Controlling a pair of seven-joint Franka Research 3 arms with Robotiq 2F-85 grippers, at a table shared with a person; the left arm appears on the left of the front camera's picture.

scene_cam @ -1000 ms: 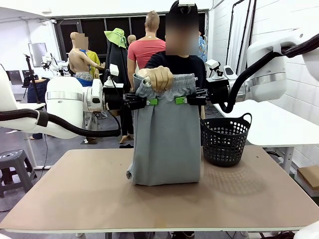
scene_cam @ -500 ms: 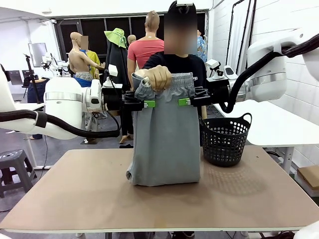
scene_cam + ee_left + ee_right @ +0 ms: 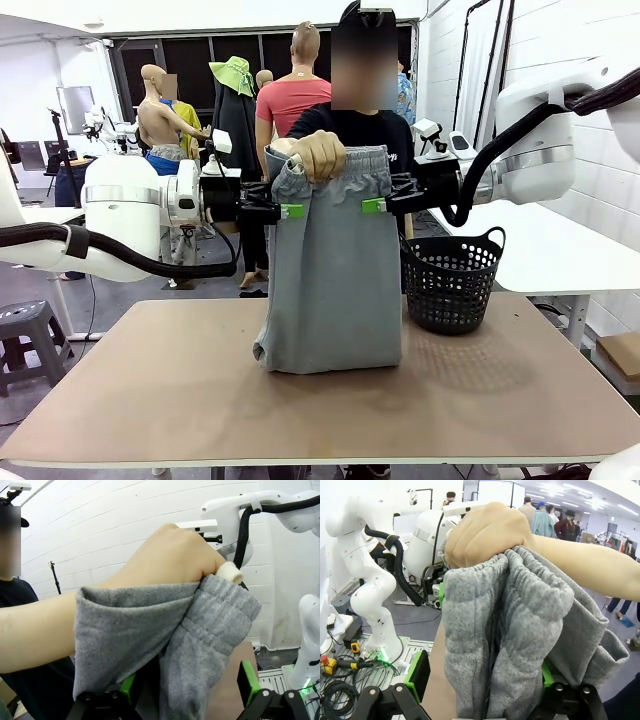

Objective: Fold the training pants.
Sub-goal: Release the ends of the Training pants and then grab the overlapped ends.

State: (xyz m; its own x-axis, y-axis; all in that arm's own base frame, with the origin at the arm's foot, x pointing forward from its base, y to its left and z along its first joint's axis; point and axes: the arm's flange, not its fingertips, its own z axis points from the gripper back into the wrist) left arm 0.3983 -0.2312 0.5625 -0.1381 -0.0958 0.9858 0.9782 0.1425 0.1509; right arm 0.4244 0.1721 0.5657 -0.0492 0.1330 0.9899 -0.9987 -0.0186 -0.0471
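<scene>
The light grey training pants [image 3: 335, 290] hang folded lengthwise, their lower fold resting on the table [image 3: 150, 400]. A person's hand [image 3: 320, 155] grips the gathered waistband from above and holds them up. My left gripper [image 3: 285, 211] is at the pants' left edge just below the waistband, my right gripper [image 3: 378, 205] at the right edge. Both are open. In the left wrist view the cloth [image 3: 200, 645] hangs loose between the spread green pads [image 3: 248, 680]. In the right wrist view the bunched waistband [image 3: 520, 630] sits between the wide-set fingers [image 3: 417, 672], under the person's fist [image 3: 485, 530].
A black mesh basket [image 3: 452, 280] stands on the table just right of the pants. The person stands at the far edge behind the pants. Bare tabletop lies to the left and in front.
Both grippers have opened and let go of the pants' upper edges, drawing slightly outward. The person's hand keeps hold of the waistband; the pants hang as before.
</scene>
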